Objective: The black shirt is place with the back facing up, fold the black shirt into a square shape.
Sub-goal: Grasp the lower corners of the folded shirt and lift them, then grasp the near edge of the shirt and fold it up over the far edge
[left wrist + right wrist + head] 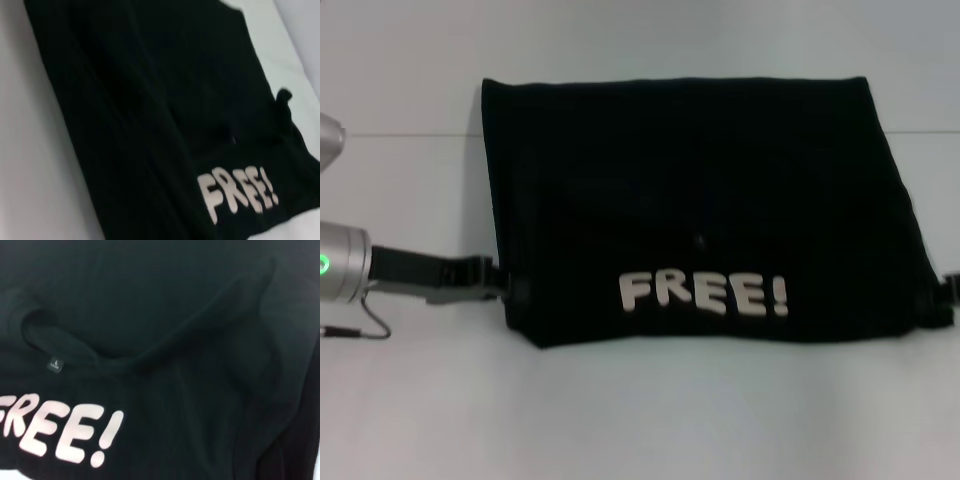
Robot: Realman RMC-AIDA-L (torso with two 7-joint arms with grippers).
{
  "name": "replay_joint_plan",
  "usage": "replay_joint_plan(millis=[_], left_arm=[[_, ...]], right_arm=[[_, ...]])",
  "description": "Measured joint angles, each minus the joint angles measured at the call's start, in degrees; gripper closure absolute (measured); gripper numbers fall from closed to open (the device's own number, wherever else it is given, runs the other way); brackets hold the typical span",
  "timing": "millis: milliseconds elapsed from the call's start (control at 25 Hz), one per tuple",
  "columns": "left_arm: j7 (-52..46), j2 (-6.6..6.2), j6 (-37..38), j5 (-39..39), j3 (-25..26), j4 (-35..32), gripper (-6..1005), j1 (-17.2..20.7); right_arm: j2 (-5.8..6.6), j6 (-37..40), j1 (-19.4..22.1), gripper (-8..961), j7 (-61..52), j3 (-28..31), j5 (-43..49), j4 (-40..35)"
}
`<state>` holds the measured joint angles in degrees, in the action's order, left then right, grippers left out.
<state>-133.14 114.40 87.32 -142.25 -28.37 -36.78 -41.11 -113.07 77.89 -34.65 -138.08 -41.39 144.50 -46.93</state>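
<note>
One large black soft cloth shirt [690,200] lies on the white table [640,420] as a wide folded block, long axis running left to right, white "FREE!" lettering [703,293] near the front edge. Two grippers attend. The left gripper [485,280] reaches in from the left and meets the shirt's front left corner. The right gripper [948,292] barely shows at the front right corner. Whether either is pinching cloth cannot be told. Neither is nearer; each stands at its own end.

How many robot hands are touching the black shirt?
2. The left hand is at the black shirt's left edge, down near the front. The right hand barely peeks out at the shirt's right front corner, mostly hidden.
</note>
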Motion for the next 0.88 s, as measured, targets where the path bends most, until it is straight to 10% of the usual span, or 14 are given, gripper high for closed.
replay_joint_plan(millis=[480, 880], left_arm=[[2.16, 0.27, 22.77, -10.35, -0.22, -3.70, 954, 2.70], [7.76, -0.93, 29.61, -9.57, 7.78, -4.72, 956, 3.15]], right_arm=[[1.06, 24.56, 8.56, 886, 1.98, 1.83, 2.18, -8.11], [3.04, 31.83, 7.28, 885, 9.69, 13.91, 1.55, -7.45]])
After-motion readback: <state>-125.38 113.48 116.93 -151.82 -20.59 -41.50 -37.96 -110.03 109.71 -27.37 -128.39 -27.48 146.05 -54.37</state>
